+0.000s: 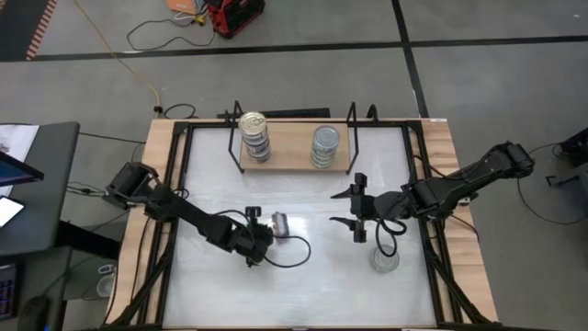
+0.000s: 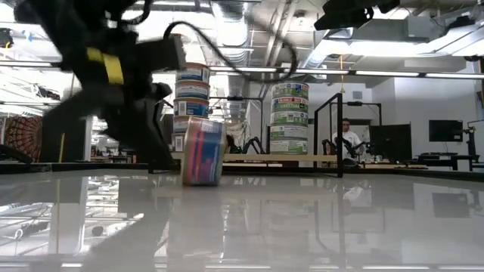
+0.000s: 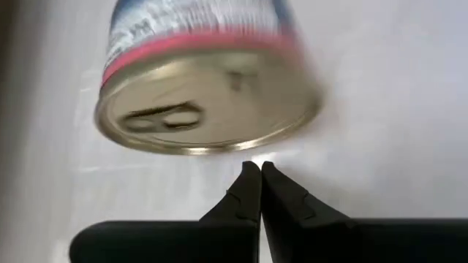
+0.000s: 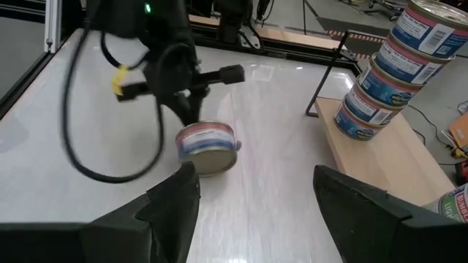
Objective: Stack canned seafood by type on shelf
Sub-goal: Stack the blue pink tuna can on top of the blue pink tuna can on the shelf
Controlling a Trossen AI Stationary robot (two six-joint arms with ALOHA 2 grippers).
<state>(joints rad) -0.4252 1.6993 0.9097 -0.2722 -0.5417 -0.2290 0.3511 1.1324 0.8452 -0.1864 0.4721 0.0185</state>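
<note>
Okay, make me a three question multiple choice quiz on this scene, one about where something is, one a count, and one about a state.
1. Where is the loose tin?
A. on the shelf
B. on the table by the left gripper
C. in the right gripper

2. How many stacks stand on the shelf?
A. one
B. two
C. four

3. How does the loose tin lie?
A. on its side
B. flat, lid up
C. stacked on another tin

Answers:
1 B: it lies on the white table beside the left gripper, whose fingers are shut on nothing; the right gripper is open, apart.
2 B: two stacks show.
3 A: its gold lid faces sideways.
</note>
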